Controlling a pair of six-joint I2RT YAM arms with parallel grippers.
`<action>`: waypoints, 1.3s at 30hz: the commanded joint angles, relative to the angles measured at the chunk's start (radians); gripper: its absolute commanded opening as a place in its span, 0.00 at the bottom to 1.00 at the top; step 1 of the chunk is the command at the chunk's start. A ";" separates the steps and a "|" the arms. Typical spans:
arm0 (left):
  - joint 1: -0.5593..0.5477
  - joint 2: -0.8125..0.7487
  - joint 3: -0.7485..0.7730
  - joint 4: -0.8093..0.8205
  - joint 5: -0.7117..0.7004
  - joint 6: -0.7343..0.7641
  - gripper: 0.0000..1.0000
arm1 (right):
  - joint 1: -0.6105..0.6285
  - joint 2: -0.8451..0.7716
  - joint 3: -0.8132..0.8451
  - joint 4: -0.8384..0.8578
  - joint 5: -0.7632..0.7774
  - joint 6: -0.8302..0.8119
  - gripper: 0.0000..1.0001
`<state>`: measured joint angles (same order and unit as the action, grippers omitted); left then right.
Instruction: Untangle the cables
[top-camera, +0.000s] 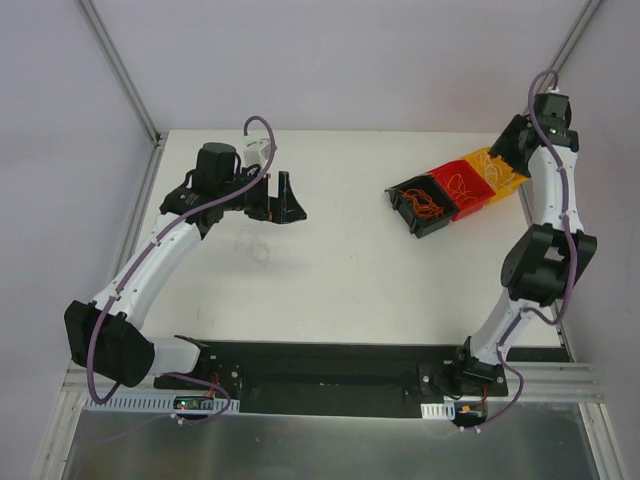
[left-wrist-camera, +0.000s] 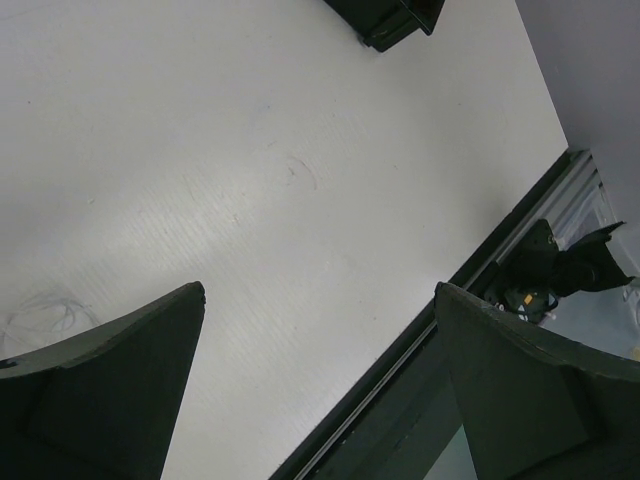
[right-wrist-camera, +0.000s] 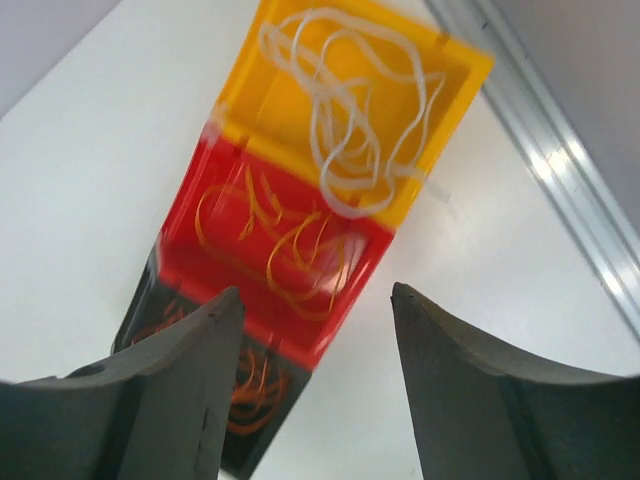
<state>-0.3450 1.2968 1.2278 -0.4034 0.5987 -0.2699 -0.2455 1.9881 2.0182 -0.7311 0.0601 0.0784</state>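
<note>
Right gripper (right-wrist-camera: 318, 295): jaws partly open, nothing between them. It hangs over the yellow bin (right-wrist-camera: 250, 90), which holds whitish cables (right-wrist-camera: 340, 150). Next along is the red bin (right-wrist-camera: 368, 255) with orange-yellow strands (right-wrist-camera: 290, 250), and beyond that the black bin (top-camera: 440, 225) with orange ones.

Well apart, the left gripper (left-wrist-camera: 320, 290) is wide open and empty. A faint clear strand (left-wrist-camera: 45, 310) lies on the table (left-wrist-camera: 200, 120) just beside its finger.

Judged: sorting stage, nearly complete. The next move calls for pinching that thin strand cleanly off the flat surface.
</note>
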 joint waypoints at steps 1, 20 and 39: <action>0.005 0.035 -0.005 0.009 -0.083 0.037 0.98 | 0.142 -0.311 -0.342 0.171 -0.023 0.063 0.64; 0.314 0.272 -0.097 0.031 -0.199 -0.331 0.79 | 0.971 -0.569 -1.076 0.668 -0.278 0.080 0.71; 0.370 0.421 -0.137 0.201 0.105 -0.424 0.10 | 1.094 -0.268 -0.843 0.685 -0.312 0.090 0.71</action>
<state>0.0154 1.7718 1.0744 -0.2440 0.6323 -0.7235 0.8391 1.7180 1.1427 -0.0776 -0.2291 0.1570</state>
